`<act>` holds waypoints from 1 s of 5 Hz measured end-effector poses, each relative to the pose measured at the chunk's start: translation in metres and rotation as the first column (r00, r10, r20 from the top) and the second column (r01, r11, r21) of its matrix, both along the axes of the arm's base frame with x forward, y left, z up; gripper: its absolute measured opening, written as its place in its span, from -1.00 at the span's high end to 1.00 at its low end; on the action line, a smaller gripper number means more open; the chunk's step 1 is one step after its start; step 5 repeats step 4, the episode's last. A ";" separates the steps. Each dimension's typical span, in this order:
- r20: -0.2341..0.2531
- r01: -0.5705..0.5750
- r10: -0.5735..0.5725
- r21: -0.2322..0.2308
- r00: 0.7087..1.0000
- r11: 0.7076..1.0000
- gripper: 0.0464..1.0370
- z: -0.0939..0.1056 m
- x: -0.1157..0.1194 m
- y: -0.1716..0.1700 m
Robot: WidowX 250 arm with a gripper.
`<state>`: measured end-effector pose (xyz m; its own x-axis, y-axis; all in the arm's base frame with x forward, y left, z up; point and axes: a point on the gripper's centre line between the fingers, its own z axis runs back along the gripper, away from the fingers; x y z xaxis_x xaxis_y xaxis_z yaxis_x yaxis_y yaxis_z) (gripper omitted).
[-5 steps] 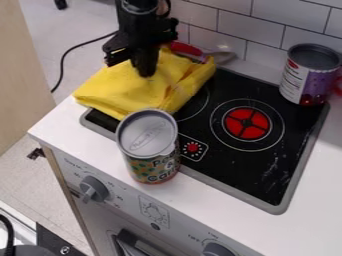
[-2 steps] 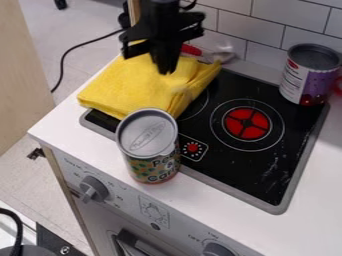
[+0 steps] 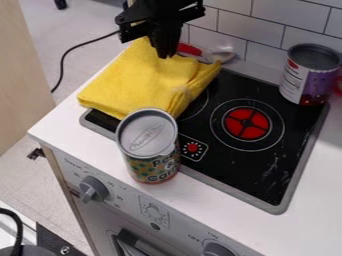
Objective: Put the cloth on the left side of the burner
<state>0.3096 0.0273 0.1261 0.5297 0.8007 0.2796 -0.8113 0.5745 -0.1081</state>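
Yellow cloth (image 3: 143,80) (folded), beside red burner (image 3: 247,123), gripper (image 3: 164,52) above

arm (image 3: 160,9): cut by top edge | left burner (image 3: 195,106): partly under cloth (image 3: 137,82) | right knob (image 3: 217,249): cut by bottom edge

Lined with white wall tiles (image 3: 247,25) behind the counter (image 3: 320,200), with grey floor (image 3: 73,30) and wooden panel (image 3: 20,75) past its left edge.
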 end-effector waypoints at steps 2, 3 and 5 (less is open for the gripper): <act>0.069 0.187 -0.189 0.028 0.980 0.982 0.99 -0.013 0.016 -0.047; -0.035 0.421 -0.420 0.046 0.907 0.906 0.99 -0.014 0.019 -0.073; -0.110 0.642 -0.638 0.008 0.762 0.767 0.99 -0.011 0.016 -0.105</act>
